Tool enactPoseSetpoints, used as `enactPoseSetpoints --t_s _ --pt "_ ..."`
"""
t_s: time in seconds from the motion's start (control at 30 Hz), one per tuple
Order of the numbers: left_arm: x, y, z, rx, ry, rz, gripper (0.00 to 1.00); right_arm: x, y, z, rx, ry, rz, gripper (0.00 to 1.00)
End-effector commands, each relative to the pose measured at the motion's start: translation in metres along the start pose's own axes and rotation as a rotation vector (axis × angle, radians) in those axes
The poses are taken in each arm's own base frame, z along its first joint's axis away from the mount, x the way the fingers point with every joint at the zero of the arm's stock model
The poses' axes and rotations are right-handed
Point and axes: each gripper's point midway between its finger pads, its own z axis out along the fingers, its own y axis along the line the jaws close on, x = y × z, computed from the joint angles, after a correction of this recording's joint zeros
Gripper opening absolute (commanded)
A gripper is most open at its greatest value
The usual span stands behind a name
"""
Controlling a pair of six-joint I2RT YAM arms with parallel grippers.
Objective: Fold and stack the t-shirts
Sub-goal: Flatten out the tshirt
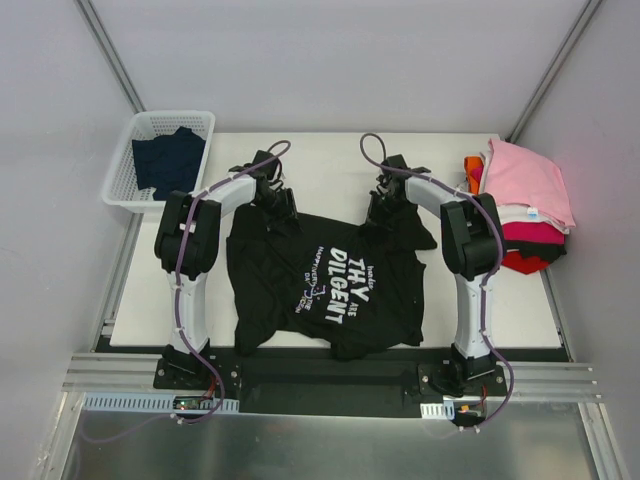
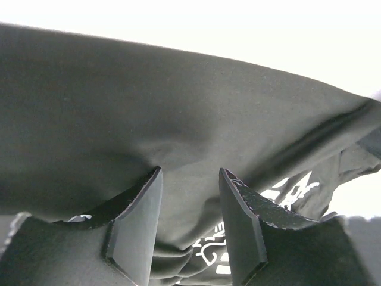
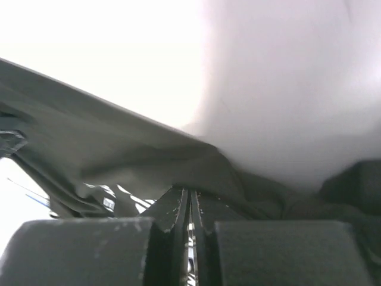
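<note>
At the far edge of the tee [image 1: 270, 290], right tool [image 3: 190, 202] is clamped on it, left tool [image 2: 190, 173] straddles it with jaws apart, presumably for spreading.

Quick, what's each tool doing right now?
Left tool: jaws apart, black t-shirt cloth between them; grip cannot be told.
Right tool: closed on the black t-shirt.

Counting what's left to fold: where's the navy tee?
In the top view, the navy tee lies in the white basket at the table's far left corner.
</note>
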Motion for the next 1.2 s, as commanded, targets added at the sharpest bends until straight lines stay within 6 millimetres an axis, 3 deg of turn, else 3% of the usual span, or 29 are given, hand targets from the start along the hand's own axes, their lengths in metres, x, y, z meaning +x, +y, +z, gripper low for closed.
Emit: enactPoseSetpoints --t_s 0.0,0.2,0.27,0.37,0.47,0.57,0.73,0.83,0.97,1.17 --pt "-0.05 0.023 -0.015 -0.045 -0.124 -0.063 0.44 -0.046 0.033 0.012 -0.107 -0.093 -0.035 0.03" --pt "-0.087 0.056 -0.038 -0.085 -0.217 -0.15 0.46 -0.086 0.058 0.015 -0.168 -0.152 -0.029 0.04" --pt "-0.093 0.068 -0.043 -0.103 -0.229 -0.167 0.47 -0.092 0.056 0.023 -0.172 -0.139 -0.004 0.04" --pt "-0.096 0.079 -0.046 -0.131 -0.231 -0.171 0.48 -0.103 0.061 0.016 -0.2 -0.159 0.007 0.05" --pt "-0.092 0.078 -0.048 -0.122 -0.218 -0.16 0.48 -0.105 0.068 0.001 -0.234 -0.169 -0.004 0.09" --pt "-0.092 0.071 -0.055 -0.1 -0.224 -0.153 0.49 -0.101 0.071 -0.014 -0.272 -0.165 -0.004 0.23" --pt "-0.093 0.044 -0.078 -0.01 -0.239 -0.128 0.52 -0.097 0.081 -0.065 -0.313 -0.214 -0.012 0.37" --pt "-0.083 0.017 -0.094 0.078 -0.221 -0.106 0.53 -0.099 0.074 -0.1 -0.307 -0.26 -0.009 0.38" --pt "-0.056 -0.016 -0.097 0.166 -0.158 -0.057 0.54 -0.109 0.038 -0.129 -0.276 -0.304 0.033 0.41" --pt "0.001 -0.055 -0.068 0.196 -0.02 0.044 0.54 -0.11 -0.034 -0.113 -0.143 -0.275 0.092 0.41"
